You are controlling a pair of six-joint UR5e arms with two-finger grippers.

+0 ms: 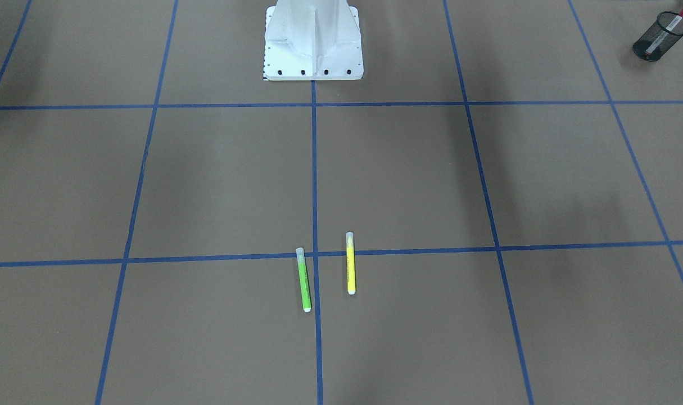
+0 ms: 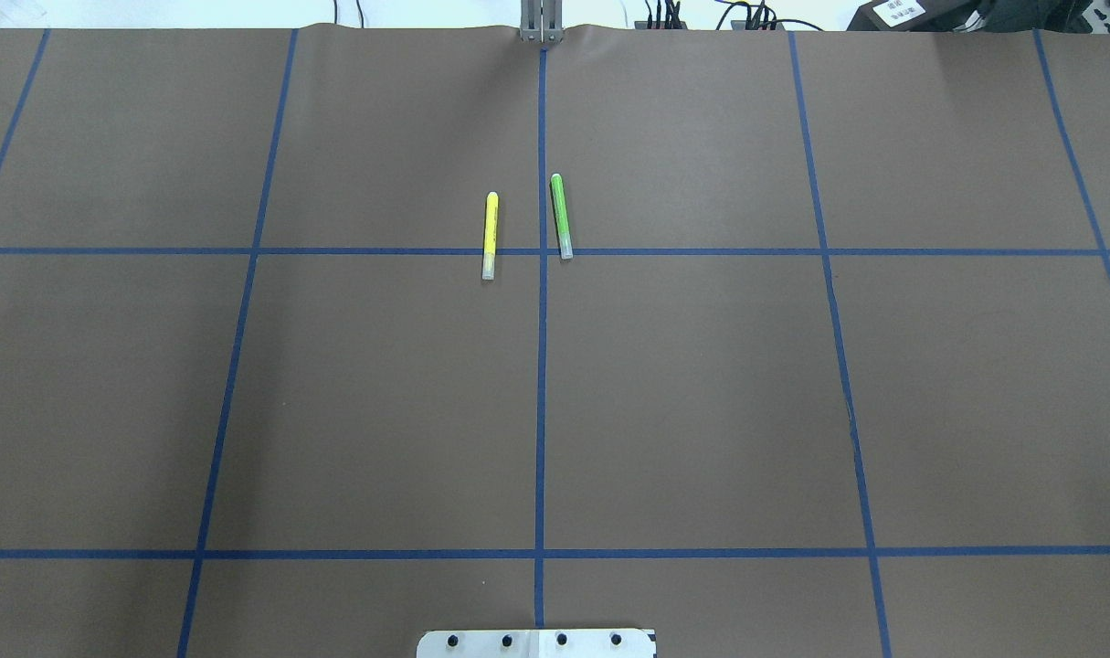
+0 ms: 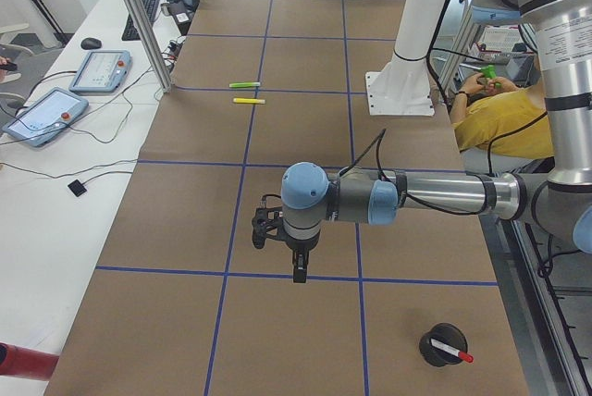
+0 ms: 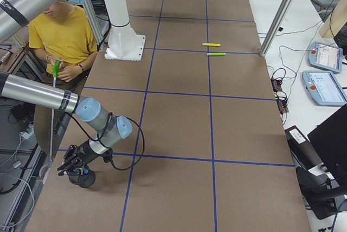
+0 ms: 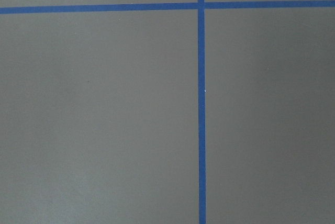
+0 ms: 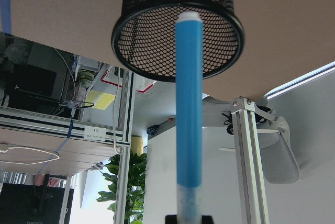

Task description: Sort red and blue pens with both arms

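Right tool (image 6: 188,217) gripping blue-barrelled clear-capped marker (image 6: 188,114), tip at black wire-mesh cup (image 6: 157,51) ahead; left tool (image 3: 298,271): cannot tell if open

silver-grey tubular arms (image 3: 444,194) with pale blue joint caps (image 3: 305,185), black cables (image 4: 142,142), white base (image 1: 313,42).
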